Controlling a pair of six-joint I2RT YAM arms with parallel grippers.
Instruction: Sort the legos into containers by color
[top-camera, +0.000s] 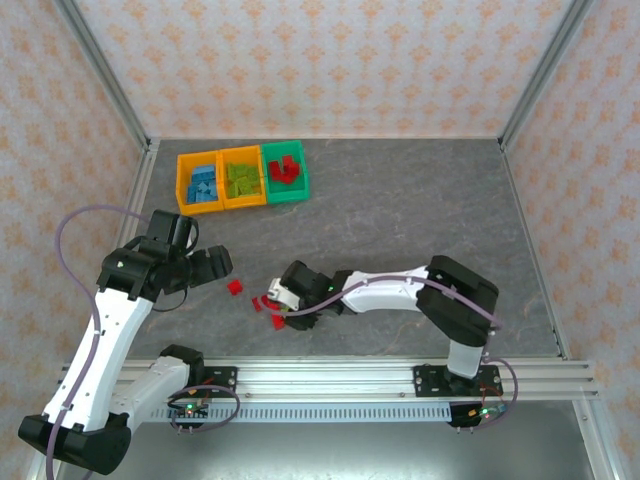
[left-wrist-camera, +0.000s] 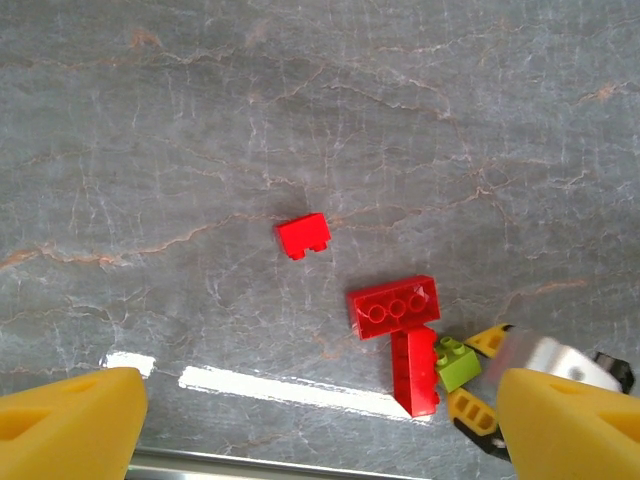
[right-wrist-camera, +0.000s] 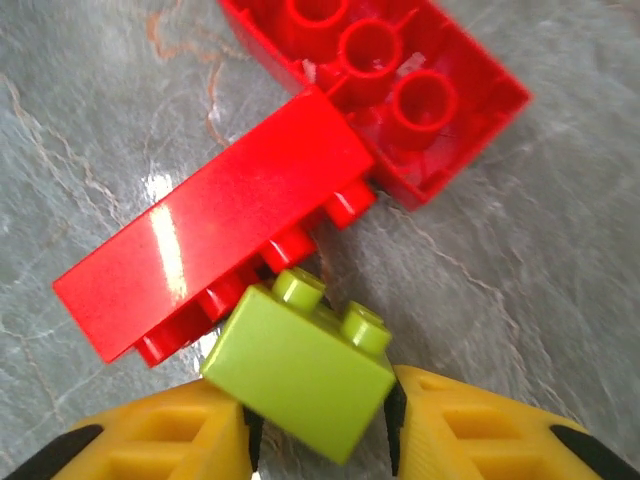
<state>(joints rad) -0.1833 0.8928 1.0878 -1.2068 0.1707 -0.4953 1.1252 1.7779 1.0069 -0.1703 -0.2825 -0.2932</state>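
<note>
Noted right gripper (right-wrist-camera: 318, 440) part open around lime green brick (right-wrist-camera: 300, 375) near table's front edge, brick touching long red brick (right-wrist-camera: 215, 255); fingers at free end, apparently to lift clear. Noted left gripper (left-wrist-camera: 320, 425) wide open, hovering nearby. Found containers (top-camera: 243, 205) toward far left corner.

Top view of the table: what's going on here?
Brick sorting by colour is under way. The right gripper is part open around a lime-green brick lying against a long red brick on the table. The left gripper hovers open, holding nothing, and a small red brick lies apart. The bins at the back already hold blue, green and red bricks, one colour each.
</note>
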